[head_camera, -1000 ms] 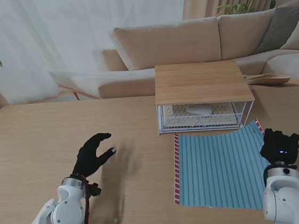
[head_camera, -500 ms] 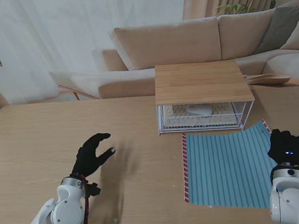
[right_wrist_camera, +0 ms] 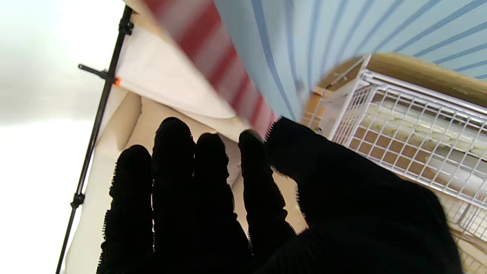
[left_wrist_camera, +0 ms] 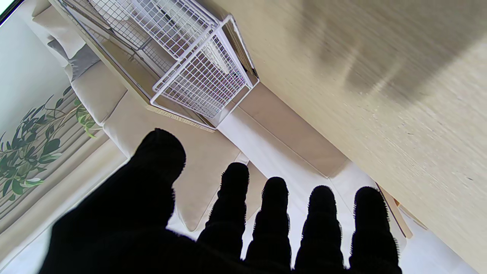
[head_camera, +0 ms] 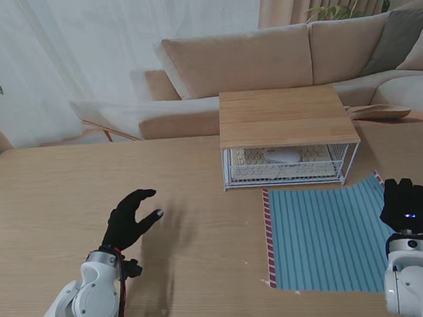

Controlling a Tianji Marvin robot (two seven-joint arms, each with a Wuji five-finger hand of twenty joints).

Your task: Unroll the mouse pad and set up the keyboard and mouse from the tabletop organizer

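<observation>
The striped blue mouse pad [head_camera: 322, 238] with red-striped edges lies unrolled in front of the organizer [head_camera: 286, 116], a wood-topped white wire basket. Inside the basket are the cream keyboard [head_camera: 249, 157] and a white mouse [head_camera: 281, 155] on top of it. My right hand [head_camera: 408, 204] is at the pad's right edge. In the right wrist view the pad's corner [right_wrist_camera: 262, 110] runs in between the thumb and forefinger of that hand [right_wrist_camera: 266, 209]. My left hand [head_camera: 129, 218] hovers open over bare table far to the left, fingers [left_wrist_camera: 274, 213] spread, holding nothing.
The wooden table [head_camera: 64, 197] stretches wide on my left. Beyond its far edge stand a beige sofa [head_camera: 261, 58] and curtains. A black stand pole [right_wrist_camera: 95, 125] shows off the table's right side in the right wrist view.
My right hand has moved to the right and the mouse pad has slid right with it, its left edge shifting from near the organizer's left corner toward its middle. The left hand has stayed put.
</observation>
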